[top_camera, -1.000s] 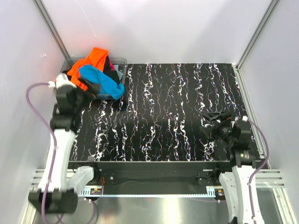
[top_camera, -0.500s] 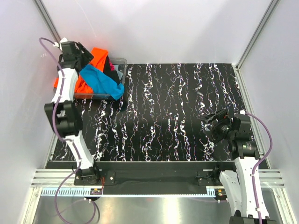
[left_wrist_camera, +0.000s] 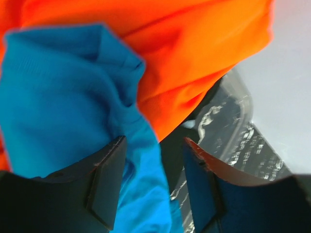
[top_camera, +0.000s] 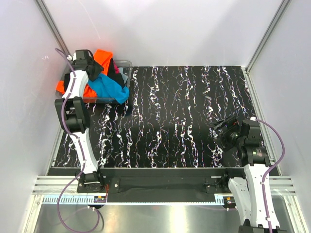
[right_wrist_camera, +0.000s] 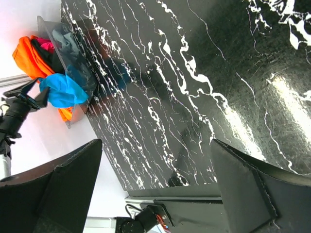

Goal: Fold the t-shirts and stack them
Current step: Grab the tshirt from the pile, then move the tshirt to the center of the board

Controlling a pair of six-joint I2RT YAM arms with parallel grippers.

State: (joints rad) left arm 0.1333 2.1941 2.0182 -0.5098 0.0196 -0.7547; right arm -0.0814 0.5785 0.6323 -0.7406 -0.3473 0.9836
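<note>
The t-shirts lie heaped in a clear plastic bin (top_camera: 125, 63) at the table's far left corner. A turquoise-blue t-shirt (top_camera: 111, 88) drapes over the bin's front wall, with an orange t-shirt (top_camera: 103, 57) on top behind it. My left gripper (top_camera: 92, 71) reaches down into the heap. In the left wrist view its jaws (left_wrist_camera: 154, 141) stand open around a hanging fold of the blue t-shirt (left_wrist_camera: 58, 97), below the orange t-shirt (left_wrist_camera: 194, 53). The cloth touches the left finger only. My right gripper (top_camera: 221, 132) hovers open and empty over the mat's right side.
A black mat with white streaks (top_camera: 184, 107) covers the table between white walls. In the right wrist view the bin (right_wrist_camera: 54, 40) shows far off with blue (right_wrist_camera: 63, 90), orange (right_wrist_camera: 26, 56), pink and grey cloth in it. Metal frame posts stand at the back corners.
My left arm has stretched out from beside the bin to reach over it into the heap. Its jaws have narrowed around the blue fold. The right gripper has barely shifted.
</note>
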